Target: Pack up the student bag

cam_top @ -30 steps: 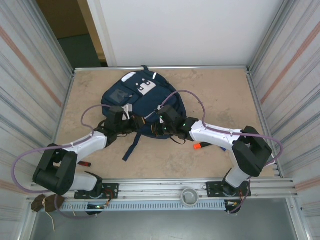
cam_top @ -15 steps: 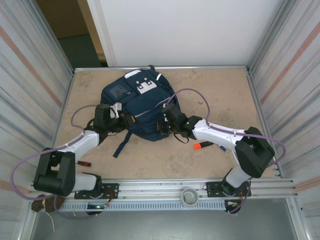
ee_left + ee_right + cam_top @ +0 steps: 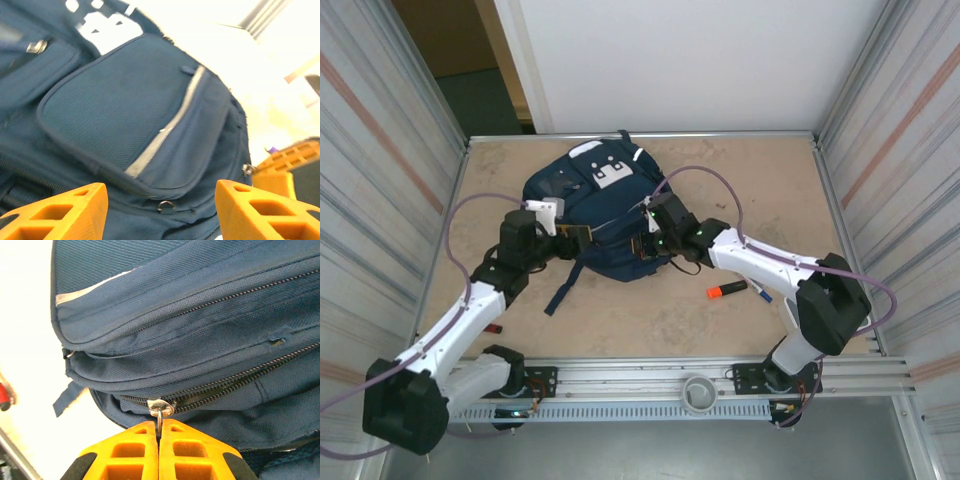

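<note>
The student bag [image 3: 595, 210], navy with a white patch, lies on the table at the back centre. My left gripper [image 3: 574, 234] hovers at its near left side, open and holding nothing. In the left wrist view its orange fingers [image 3: 65, 212] stand wide apart in front of the bag's front pocket [image 3: 130, 110], with a small metal ring [image 3: 165, 205] between them. My right gripper [image 3: 645, 243] is at the bag's near right edge. In the right wrist view it [image 3: 159, 432] is shut on the metal zipper pull [image 3: 160, 410] of the bag [image 3: 200, 315].
An orange marker [image 3: 726, 291] and a dark pen [image 3: 760, 292] lie on the table right of the bag, under my right arm. A small red-tipped item [image 3: 490, 327] lies near the left arm's base. A dark strap [image 3: 565, 285] trails toward the near edge. Metal walls close both sides.
The bag stayed in about the same place on the table. My left gripper opened and its arm swung out to the left. The right gripper stayed shut on the zipper pull.
</note>
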